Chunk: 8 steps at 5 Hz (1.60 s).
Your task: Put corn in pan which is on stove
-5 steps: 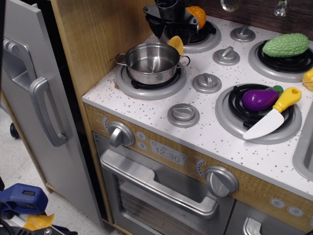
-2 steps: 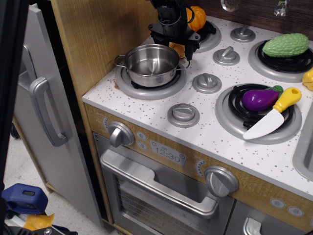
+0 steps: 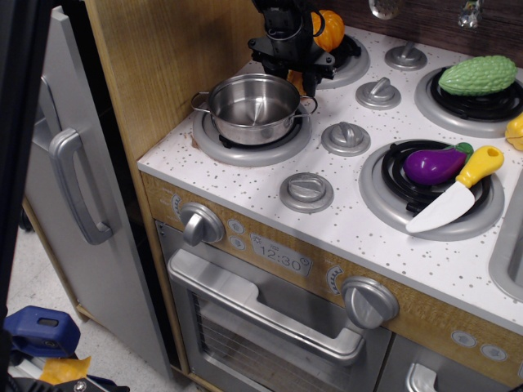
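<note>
The shiny steel pan (image 3: 253, 106) sits empty on the front left burner of the white speckled stove (image 3: 245, 175). My black gripper (image 3: 297, 75) is lowered just behind the pan's right handle, right over the spot where the yellow corn (image 3: 300, 81) stands. The corn is almost fully hidden by the fingers; only a small yellow sliver shows. I cannot tell whether the fingers have closed on it.
An orange pumpkin toy (image 3: 328, 28) sits on the back left burner behind the gripper. A green vegetable (image 3: 478, 73), a purple eggplant (image 3: 433, 166) and a yellow-handled knife (image 3: 458, 188) lie on the right burners. A wooden wall (image 3: 163, 57) rises left of the pan.
The gripper came down and forward from above the back burner onto the corn, which was plainly visible a second ago and is now covered. The pan has not moved.
</note>
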{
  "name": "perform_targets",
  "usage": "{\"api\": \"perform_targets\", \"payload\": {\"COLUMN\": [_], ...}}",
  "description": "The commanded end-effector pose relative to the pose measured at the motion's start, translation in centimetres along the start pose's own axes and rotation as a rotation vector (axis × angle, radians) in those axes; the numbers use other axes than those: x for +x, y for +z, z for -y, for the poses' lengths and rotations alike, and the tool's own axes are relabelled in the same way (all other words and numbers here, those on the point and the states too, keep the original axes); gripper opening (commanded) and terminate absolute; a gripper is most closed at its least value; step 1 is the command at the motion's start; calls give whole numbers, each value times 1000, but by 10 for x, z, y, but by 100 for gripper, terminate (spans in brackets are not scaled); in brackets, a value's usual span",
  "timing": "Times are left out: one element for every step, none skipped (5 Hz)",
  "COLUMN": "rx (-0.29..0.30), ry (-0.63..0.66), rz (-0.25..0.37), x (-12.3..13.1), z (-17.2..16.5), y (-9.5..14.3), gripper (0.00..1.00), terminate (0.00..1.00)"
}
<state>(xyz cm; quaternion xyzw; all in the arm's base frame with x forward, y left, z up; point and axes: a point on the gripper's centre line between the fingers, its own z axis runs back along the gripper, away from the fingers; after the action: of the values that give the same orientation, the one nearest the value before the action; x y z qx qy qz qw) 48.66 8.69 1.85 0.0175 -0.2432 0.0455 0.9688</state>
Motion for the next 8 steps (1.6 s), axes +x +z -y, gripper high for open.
{"api": "perform_targets", "payload": {"rx": [73,110,162,212,241,247,239,222], "ry": [-73,-98,-126,-137,-104,-42,24,67], "rz": [87,38,21,2,-12,-20,-10,1], "x": [37,51,58,57,44,26,4,-11], "z": [-10,-15,-14,-14,-11,-7,-8,-12], "y": [46,70,93,115,131,140,135,131], "gripper": [0,0,0,0,0,0,0,0], "terminate": [0,0,0,0,0,0,0,0]}}
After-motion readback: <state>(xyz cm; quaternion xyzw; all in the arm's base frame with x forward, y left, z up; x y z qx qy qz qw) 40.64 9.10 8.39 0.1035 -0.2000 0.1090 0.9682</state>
